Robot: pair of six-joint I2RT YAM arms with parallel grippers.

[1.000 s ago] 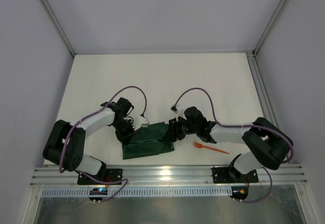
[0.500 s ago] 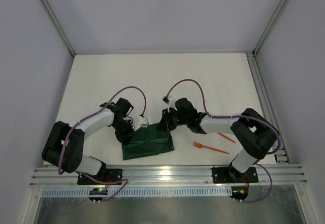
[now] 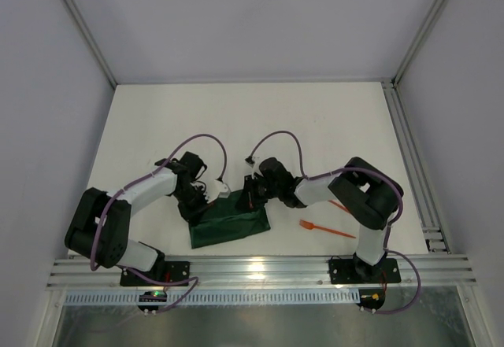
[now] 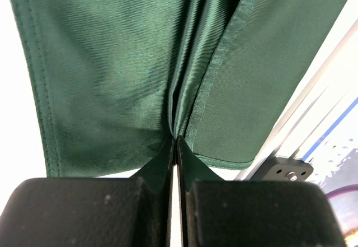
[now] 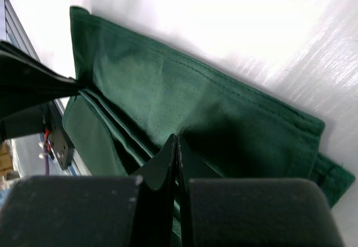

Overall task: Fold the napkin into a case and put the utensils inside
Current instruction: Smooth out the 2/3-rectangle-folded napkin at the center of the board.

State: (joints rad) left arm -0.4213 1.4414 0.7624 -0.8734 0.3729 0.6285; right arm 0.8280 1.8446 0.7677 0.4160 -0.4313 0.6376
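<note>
The dark green napkin (image 3: 232, 225) lies folded into a narrow oblong near the table's front edge. My left gripper (image 3: 203, 203) is at its left end, shut on a bunch of the cloth (image 4: 112, 62) pinched between the tips (image 4: 175, 143). My right gripper (image 3: 250, 200) is over the napkin's middle, its jaws shut with the top layer (image 5: 224, 118) puckered at the tips (image 5: 177, 140). An orange fork (image 3: 327, 230) lies on the table to the right of the napkin. A second orange utensil (image 3: 339, 204) peeks out from under my right arm, mostly hidden.
An aluminium rail (image 3: 260, 268) runs along the near edge just in front of the napkin, and shows in the left wrist view (image 4: 313, 118). Another rail (image 3: 409, 150) lines the right side. White walls enclose the table on three sides.
My right arm swung left from the napkin's right end to its middle, and its jaws closed. The left gripper and the fork stayed put.
</note>
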